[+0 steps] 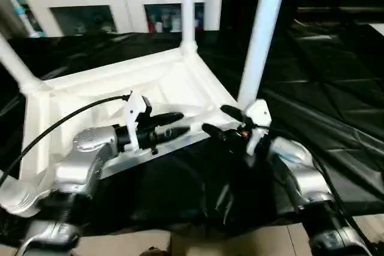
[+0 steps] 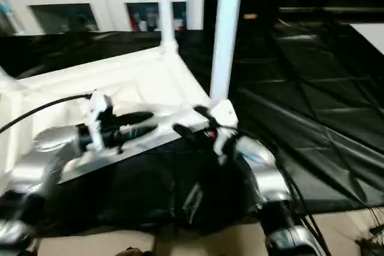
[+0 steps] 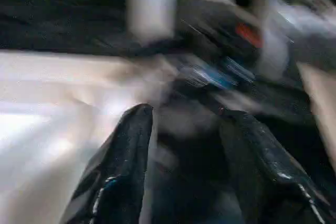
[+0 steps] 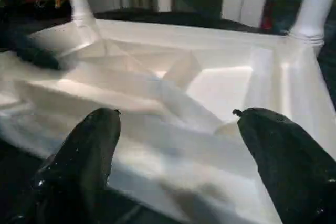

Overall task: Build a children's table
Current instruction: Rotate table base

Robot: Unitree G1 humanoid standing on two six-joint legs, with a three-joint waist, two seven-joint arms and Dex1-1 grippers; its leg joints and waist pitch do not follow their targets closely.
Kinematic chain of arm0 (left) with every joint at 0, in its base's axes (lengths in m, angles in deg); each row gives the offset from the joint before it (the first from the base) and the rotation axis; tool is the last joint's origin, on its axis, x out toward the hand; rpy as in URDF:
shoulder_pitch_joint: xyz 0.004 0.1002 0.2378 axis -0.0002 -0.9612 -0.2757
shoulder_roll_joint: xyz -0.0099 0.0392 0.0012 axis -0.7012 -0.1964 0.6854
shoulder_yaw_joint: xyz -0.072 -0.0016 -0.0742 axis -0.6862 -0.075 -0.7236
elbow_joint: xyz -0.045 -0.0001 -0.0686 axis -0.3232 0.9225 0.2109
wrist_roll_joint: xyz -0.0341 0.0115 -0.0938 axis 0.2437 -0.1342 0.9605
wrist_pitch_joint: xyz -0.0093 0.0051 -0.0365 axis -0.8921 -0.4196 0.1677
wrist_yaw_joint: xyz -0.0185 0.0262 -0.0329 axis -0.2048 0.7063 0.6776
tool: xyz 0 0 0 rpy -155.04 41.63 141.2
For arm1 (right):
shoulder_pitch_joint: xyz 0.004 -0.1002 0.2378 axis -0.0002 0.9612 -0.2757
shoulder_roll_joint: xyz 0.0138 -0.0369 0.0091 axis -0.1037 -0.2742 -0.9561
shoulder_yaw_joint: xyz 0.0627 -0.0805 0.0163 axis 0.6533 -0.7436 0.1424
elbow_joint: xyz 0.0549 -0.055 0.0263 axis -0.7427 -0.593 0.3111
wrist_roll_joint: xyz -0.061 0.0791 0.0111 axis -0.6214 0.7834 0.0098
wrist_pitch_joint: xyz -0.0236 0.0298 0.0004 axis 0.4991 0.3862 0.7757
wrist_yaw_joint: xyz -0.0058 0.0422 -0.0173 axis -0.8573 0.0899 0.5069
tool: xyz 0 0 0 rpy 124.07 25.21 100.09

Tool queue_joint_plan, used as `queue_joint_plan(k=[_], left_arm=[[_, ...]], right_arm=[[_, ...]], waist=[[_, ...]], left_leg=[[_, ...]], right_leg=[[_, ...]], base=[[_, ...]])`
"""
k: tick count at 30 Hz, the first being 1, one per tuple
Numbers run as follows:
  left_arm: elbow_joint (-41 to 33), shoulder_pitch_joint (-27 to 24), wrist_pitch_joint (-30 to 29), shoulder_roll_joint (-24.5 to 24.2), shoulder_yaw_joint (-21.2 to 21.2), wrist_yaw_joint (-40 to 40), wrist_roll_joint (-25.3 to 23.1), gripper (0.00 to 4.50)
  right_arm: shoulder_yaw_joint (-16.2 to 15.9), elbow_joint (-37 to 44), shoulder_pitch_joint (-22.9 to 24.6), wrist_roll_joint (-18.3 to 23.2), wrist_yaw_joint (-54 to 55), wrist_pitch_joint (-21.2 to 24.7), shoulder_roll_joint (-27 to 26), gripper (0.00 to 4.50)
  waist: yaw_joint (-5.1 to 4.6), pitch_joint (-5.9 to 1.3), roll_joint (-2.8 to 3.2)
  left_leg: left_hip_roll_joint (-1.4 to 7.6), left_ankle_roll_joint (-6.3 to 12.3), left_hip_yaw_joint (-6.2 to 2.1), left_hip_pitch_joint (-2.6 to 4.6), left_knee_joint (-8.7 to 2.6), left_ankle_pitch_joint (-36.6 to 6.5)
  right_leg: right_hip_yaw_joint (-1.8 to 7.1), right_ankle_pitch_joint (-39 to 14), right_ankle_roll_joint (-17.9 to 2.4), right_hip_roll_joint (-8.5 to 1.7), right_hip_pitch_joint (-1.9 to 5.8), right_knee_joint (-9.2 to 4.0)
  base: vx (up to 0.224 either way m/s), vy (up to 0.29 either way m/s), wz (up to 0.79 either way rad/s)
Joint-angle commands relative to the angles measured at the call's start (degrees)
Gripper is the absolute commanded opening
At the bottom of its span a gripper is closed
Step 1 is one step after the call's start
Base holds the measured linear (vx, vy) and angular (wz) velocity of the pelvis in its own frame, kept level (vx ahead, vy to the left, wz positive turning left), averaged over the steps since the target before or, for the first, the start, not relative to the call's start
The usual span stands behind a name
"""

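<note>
Grippers, left (image 1: 187,123) and right (image 1: 215,120) (both open), flank unlabelled tabletop (image 1: 168,79).

No text, label, brand, number or sign can be read anywhere in these views. The coloured items behind the cabinet's glass doors (image 1: 174,19) are too blurred to show any lettering.

The children's table (image 1: 174,79) in the middle of the frame is looking like smooth white plastic, slightly glossy, and its tube legs (image 1: 259,34) are shining the same way. The black cloth (image 1: 324,82) under it is showing creases and a soft sheen. The forearms (image 1: 90,148) are looking like brushed silver metal. The fingers (image 4: 89,156) are glistening like black rubber or plastic.
</note>
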Motion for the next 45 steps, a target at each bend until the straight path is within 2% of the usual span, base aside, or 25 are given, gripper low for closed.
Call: queue_joint_plan(k=[1, 3, 4, 5, 6, 8, 9, 11, 12, 13, 14, 16, 17, 20, 22, 24, 26, 30, 34, 35, 38, 41, 42, 44, 45], left_arm=[[-4.45, -2.45, -3.59, -2.27, 2.49, 1.66, -1.18, 2.68], [-7.06, -4.27, -5.34, -3.99, 3.41, 1.11, -2.56, 2.6], [-8.03, -5.32, -5.55, -5.15, 4.15, 0.8, -4.1, 2.7], [-9.08, -6.33, -6.61, -6.36, 4.76, 0.26, -5.19, 2.7], [-9.73, -7.06, -7.22, -7.24, 5.19, -0.16, -6.08, 3.03], [-11.02, -8.54, -8.16, -8.76, 5.49, -1.52, -7.46, 2.94], [-11.49, -9.34, -8.67, -9.34, 5.21, -2.81, -8.03, 2.94], [-12.25, -10.77, -9.55, -9.9, 4.5, -4.41, -8.25, 3.28], [-13.06, -12.5, -10.22, -10.57, 3.79, -5.98, -8.8, 3.44], [-13.11, -12.66, -10.25, -10.63, 3.73, -6.11, -8.87, 3.45], [-13.29, -13.2, -10.33, -10.85, 3.52, -6.61, -9.16, 3.42], [-13.5, -14.72, -10.09, -10.71, 2.25, -8.71, -10.02, 3.78], [-13.73, -15.31, -10.04, -10.62, 1.73, -9.73, -10.17, 3.78], [-13.39, -16.56, -8.86, -10.18, 0.76, -12.0, -10.7, 3.82], [-13.54, -18.04, -7.43, -10.48, 0.85, -13.19, -11.12, 4.28], [-13.64, -18.71, -6.83, -10.19, 0.41, -14.18, -11.09, 4.27], [-13.35, -18.75, -6.27, -9.67, 0.01, -15.06, -11.3, 4.41], [-13.42, -18.7, -5.99, -8.92, 0.5, -15.71, -11.49, 4.41], [-13.37, -18.52, -5.39, -8.02, 1.34, -16.38, -11.4, 4.41], [-13.37, -18.52, -5.39, -8.02, 1.34, -16.38, -11.4, 4.41], [-12.83, -18.38, -4.67, -7.86, 1.55, -16.57, -11.3, 4.41], [-12.2, -18.09, -4.12, -7.74, 1.52, -16.52, -11.26, 4.41], [-12.07, -18.3, -3.41, -7.64, 1.15, -16.06, -10.77, 4.41], [-12.1, -18.45, -3.16, -7.64, 1.03, -15.78, -10.52, 4.41], [-12.4, -19.14, -2.56, -7.75, 0.69, -15.3, -10.01, 4.41]], right_arm=[[0.6, -2.43, -2.08, -1.2, 2.53, -0.38, -0.73, 3.98], [0.84, -4.18, -3.66, -1.75, 4.13, -0.64, -1.41, 3.98], [1.07, -4.9, -4.4, -1.53, 4.41, -0.42, -1.82, 3.98], [1.41, -5.91, -5.26, -1.64, 5.44, -0.39, -2.19, 3.98], [1.75, -6.65, -5.84, -1.66, 6.27, -0.45, -2.48, 3.98], [2.7, -8.43, -7.21, -0.86, 7.21, -0.37, -3.23, 3.98], [2.93, -9.65, -8.02, -1.05, 8.01, -0.96, -3.44, 3.98], [3.13, -11.35, -8.96, -1.5, 8.96, -1.92, -3.6, 3.98], [3.66, -13.57, -10.25, -2.02, 10.87, -2.57, -3.6, 3.98], [3.73, -13.76, -10.37, -2.05, 11.07, -2.61, -3.6, 3.98], [3.98, -14.49, -10.83, -2.18, 11.86, -2.77, -3.59, 3.98], [5.26, -16.87, -12.25, -2.59, 15.19, -3.17, -3.34, 3.98], [5.78, -17.94, -12.85, -2.82, 16.64, -3.44, -3.17, 3.98], [6.87, -20.46, -14.17, -3.22, 19.38, -4.02, -2.2, 3.98], [7.84, -23.38, -15.4, -3.48, 22.29, -4.61, -0.85, 3.98], [8.47, -25.34, -16.21, -3.8, 24.02, -5.05, 0.51, 3.98], [9.26, -26.79, -16.8, -4.06, 24.91, -5.76, 1.8, 3.98], [10.67, -28.4, -17.46, -4.24, 26.01, -6.41, 4.56, 3.98], [11.74, -31.27, -18.7, -3.82, 26.1, -7.76, 8.78, 3.98], [11.74, -31.27, -18.7, -3.82, 26.1, -7.76, 8.78, 3.98], [12.07, -33.73, -19.81, -4.02, 26.11, -8.87, 10.92, 3.98], [12.65, -35.78, -20.91, -4.32, 25.82, -9.92, 12.92, 3.98], [12.82, -37.12, -21.63, -4.52, 25.29, -10.57, 14.24, 3.98], [12.78, -37.54, -21.84, -4.58, 25.02, -10.85, 14.56, 3.98], [12.45, -37.76, -21.96, -4.86, 24.42, -11.2, 14.71, 3.98]], waist=[[-0.08, -3.77, -0.48], [-0.37, -3.56, -0.58], [-0.41, -3.65, -0.87], [-0.49, -3.44, -1.07], [-0.43, -3.53, -1.25], [-0.46, -3.45, -1.13], [-0.48, -3.41, -1.4], [-0.35, -3.53, -1.26], [-0.36, -3.5, -1.46], [-0.45, -3.52, -1.41], [-0.41, -3.56, -1.4], [-0.36, -3.58, -1.39], [-0.23, -3.67, -1.47], [-0.07, -3.65, -1.55], [-0.18, -3.69, -1.64], [-0.08, -3.73, -1.58], [0.37, -3.75, -1.44], [0.75, -3.75, -1.45], [0.83, -3.83, -1.5], [0.82, -3.84, -1.13], [0.62, -3.89, -1.47], [0.63, -3.99, -1.01], [0.59, -3.94, -1.29], [0.65, -3.97, -1.25], [0.71, -3.92, -0.9]], left_leg=[[2.78, 4.05, -0.86, 1.58, -4.2, -9.52], [2.74, 3.09, -0.96, 1.52, -4.51, -10.74], [2.81, 2.51, -1.14, 1.48, -4.52, -11.09], [2.65, 2.08, -0.92, 1.58, -4.55, -11.57], [2.7, 1.79, -1.01, 1.67, -4.54, -11.68], [2.61, 1.05, -1.02, 1.76, -4.62, -12.35], [2.6, 0.97, -1.02, 1.72, -4.69, -12.49], [2.6, 0.39, -1.0, 1.91, -4.6, -12.6], [2.58, 0.34, -0.98, 1.87, -4.63, -12.49], [2.6, 0.2, -1.07, 1.75, -4.65, -12.43], [2.51, -0.03, -0.98, 2.02, -4.59, -12.79], [2.45, -0.34, -0.95, 2.01, -4.56, -12.79], [2.39, -0.42, -0.94, 2.05, -4.45, -12.42], [2.35, -0.24, -0.92, 2.03, -4.43, -12.68], [2.29, -0.36, -1.01, 1.85, -4.43, -12.95], [2.34, -0.38, -0.94, 1.94, -4.27, -12.92], [2.29, -0.37, -0.71, 2.36, -4.09, -13.17], [2.24, -0.69, -0.87, 2.05, -4.16, -13.57], [2.15, -1.12, -0.86, 2.14, -3.95, -14.33], [2.14, -1.16, -0.97, 2.01, -3.95, -14.39], [2.0, -0.45, -0.97, 1.7, -3.74, -13.76], [1.94, -0.03, -0.96, 1.74, -3.51, -12.98], [1.89, 0.29, -0.85, 1.69, -3.42, -12.97], [1.96, 0.73, -0.91, 1.61, -3.38, -13.17], [1.92, 0.74, -0.98, 1.54, -3.38, -13.28]], right_leg=[[1.85, -6.68, -14.47, -2.65, 2.49, -2.76], [1.94, -8.79, -13.61, -2.53, 2.46, -3.01], [2.06, -9.3, -13.14, -2.72, 2.69, -2.9], [2.18, -10.16, -12.63, -2.55, 2.44, -3.14], [2.19, -10.14, -12.6, -2.62, 2.5, -3.01], [2.24, -10.62, -12.14, -2.48, 2.33, -2.93], [2.25, -10.53, -12.04, -2.42, 2.4, -3.01], [2.27, -9.57, -12.45, -2.45, 2.3, -2.8], [2.24, -9.3, -12.41, -2.36, 2.3, -2.82], [2.2, -8.94, -12.57, -2.41, 2.36, -2.63], [2.2, -8.67, -12.44, -2.22, 2.2, -2.71], [2.18, -7.8, -12.56, -2.12, 2.23, -2.67], [2.2, -6.99, -12.62, -2.13, 2.31, -2.55], [2.18, -6.7, -12.56, -2.06, 2.26, -2.57], [2.13, -6.85, -12.5, -2.1, 2.47, -2.53], [2.14, -6.81, -12.54, -2.16, 2.41, -2.52], [2.17, -6.46, -12.53, -1.87, 2.11, -2.61], [2.09, -6.78, -11.86, -1.88, 2.37, -2.49], [2.01, -6.71, -12.01, -1.84, 2.42, -2.5], [1.99, -6.61, -12.05, -1.88, 2.48, -2.42], [1.91, -6.17, -12.32, -1.99, 2.81, -2.44], [1.79, -4.94, -12.91, -1.87, 2.77, -2.32], [1.8, -4.64, -13.15, -1.79, 2.83, -2.37], [1.74, -5.46, -13.59, -1.92, 2.94, -2.4], [1.71, -5.69, -13.63, -1.95, 2.95, -2.4]], base=[[0.0, 0.0, 0.0], [0.0, 0.0, 0.0], [0.0, 0.0, 0.0], [0.0, 0.0, 0.0], [0.0, 0.0, 0.0], [0.0, 0.0, 0.0], [0.0, 0.0, 0.0], [0.0, 0.0, 0.0], [0.0, 0.0, 0.0], [0.0, 0.0, 0.0], [0.0, 0.0, 0.0], [0.0, 0.0, 0.0], [0.0, 0.0, 0.0], [0.0, 0.0, 0.0], [0.0, 0.0, 0.0], [0.0, 0.0, 0.0], [0.0, 0.0, 0.0], [0.0, 0.0, 0.0], [0.0, 0.0, 0.0], [0.0, 0.0, 0.0], [0.0, 0.0, 0.0], [0.0, 0.0, 0.0], [0.0, 0.0, 0.0], [0.0, 0.0, 0.0], [0.0, 0.0, 0.0]])
